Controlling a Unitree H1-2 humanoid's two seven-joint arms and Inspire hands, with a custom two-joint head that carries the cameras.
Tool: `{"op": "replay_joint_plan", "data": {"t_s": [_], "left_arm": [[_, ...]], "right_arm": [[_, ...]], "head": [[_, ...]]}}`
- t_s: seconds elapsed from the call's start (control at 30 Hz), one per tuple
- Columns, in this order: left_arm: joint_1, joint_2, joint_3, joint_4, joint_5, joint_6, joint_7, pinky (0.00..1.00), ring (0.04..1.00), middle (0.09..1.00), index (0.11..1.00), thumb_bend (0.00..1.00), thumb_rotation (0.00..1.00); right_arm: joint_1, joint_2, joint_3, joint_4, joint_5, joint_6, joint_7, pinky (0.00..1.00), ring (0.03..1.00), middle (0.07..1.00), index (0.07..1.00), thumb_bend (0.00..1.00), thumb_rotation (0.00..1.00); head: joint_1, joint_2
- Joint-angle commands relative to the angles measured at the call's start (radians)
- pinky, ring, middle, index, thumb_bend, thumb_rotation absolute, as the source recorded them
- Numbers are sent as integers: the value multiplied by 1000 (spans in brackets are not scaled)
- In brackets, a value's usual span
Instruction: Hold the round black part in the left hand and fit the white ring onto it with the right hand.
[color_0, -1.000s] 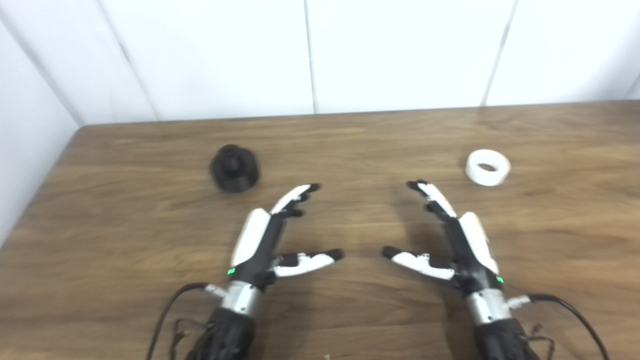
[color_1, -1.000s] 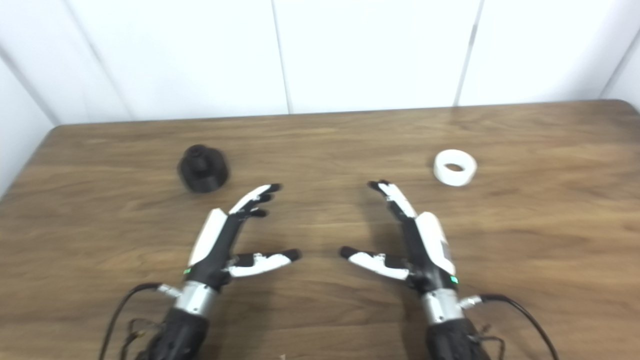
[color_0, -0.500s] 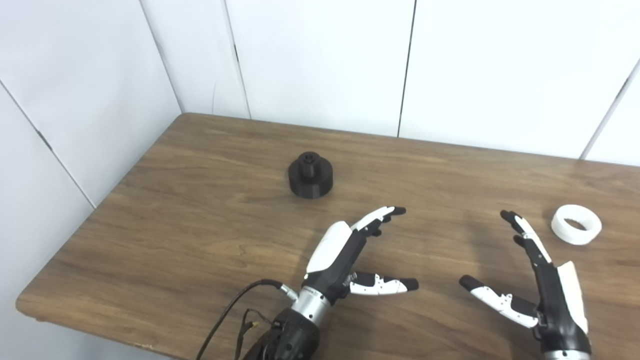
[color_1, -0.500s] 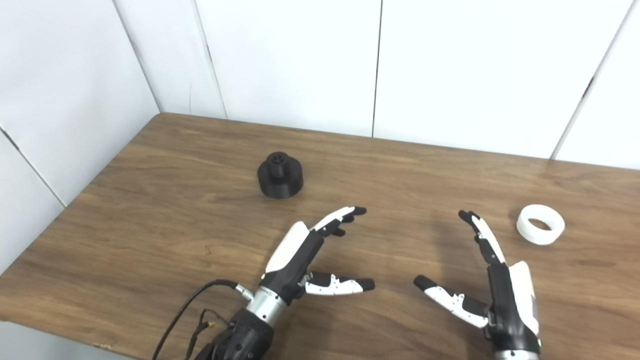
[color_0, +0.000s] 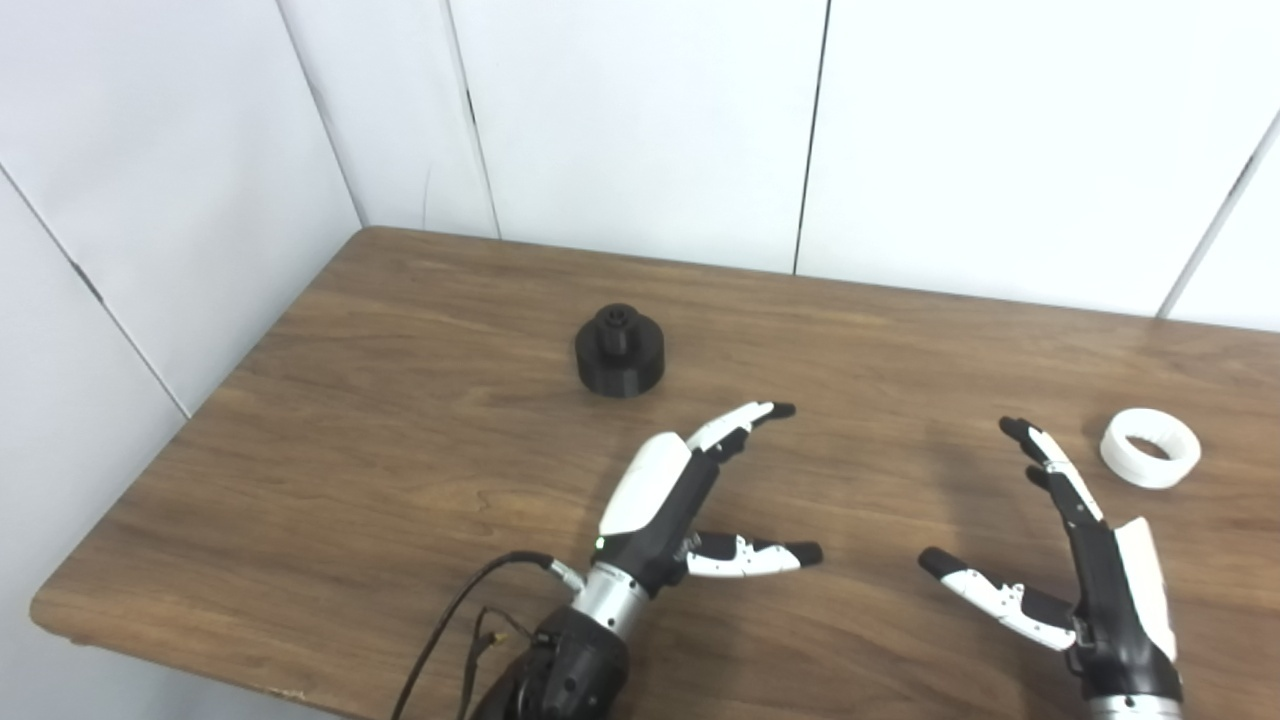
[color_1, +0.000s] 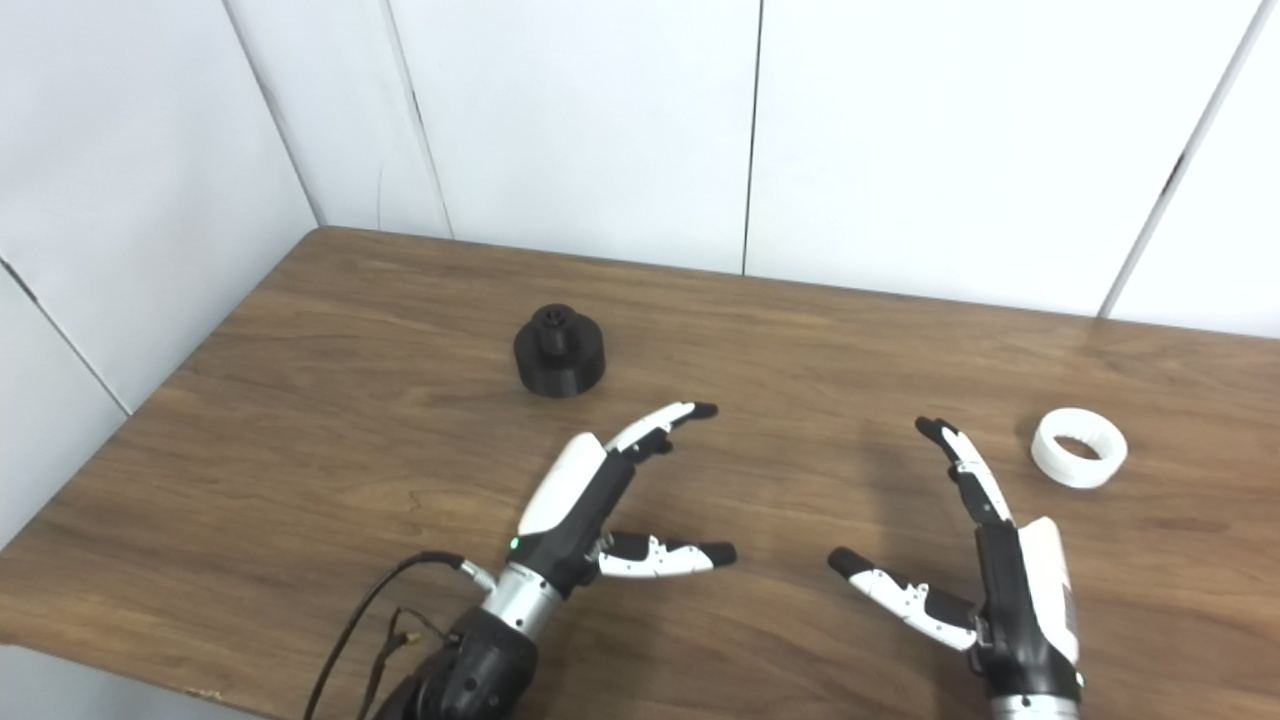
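Round black part (color_0: 620, 351) upright on the wooden counter (color_0: 400, 420), knob on top, touched by nothing. Left hand (color_0: 672, 493) near the part, toward the counter's front edge, empty, fingers and thumb spread wide. Right hand (color_0: 1085, 560) farther from the part, likewise empty and spread. White ring (color_0: 1150, 448) lying flat, well apart from the part, just beyond the right fingertips

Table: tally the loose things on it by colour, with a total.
Black: 1, the black part
White: 1, the white ring
Total: 2, both lying apart on the table, neither held by the left hand or the right hand.
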Motion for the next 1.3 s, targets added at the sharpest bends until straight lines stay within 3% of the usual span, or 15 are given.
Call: {"op": "replay_joint_plan", "data": {"t_s": [0.0,0.2,0.63,0.9,1.1,1.27], "left_arm": [[-48,15,18,-41,37,7,34,820,910,903,852,852,372],[-66,48,52,-82,54,56,12,860,944,921,868,830,359],[-107,100,117,-117,107,115,30,816,939,921,868,836,363],[-135,137,172,-133,116,156,25,892,982,955,882,836,348],[-162,187,190,-116,174,212,17,992,1000,995,897,862,430],[-189,214,204,-74,182,232,35,1000,1000,1000,891,889,449]], "right_arm": [[14,-5,-12,46,-1,-30,-12,872,916,922,878,829,422],[12,-4,-17,54,4,-39,-11,867,914,918,875,828,412],[4,-6,-21,63,8,-41,-6,873,917,919,876,827,415],[-1,-5,-21,70,16,-40,0,867,918,922,874,827,412],[-7,-5,-21,80,19,-45,1,860,913,921,871,830,407],[-10,-6,-20,88,19,-45,2,871,920,924,872,828,410]], "head": [[2,1],[6,2],[15,-2],[21,-2],[24,-4],[23,-7]]}}
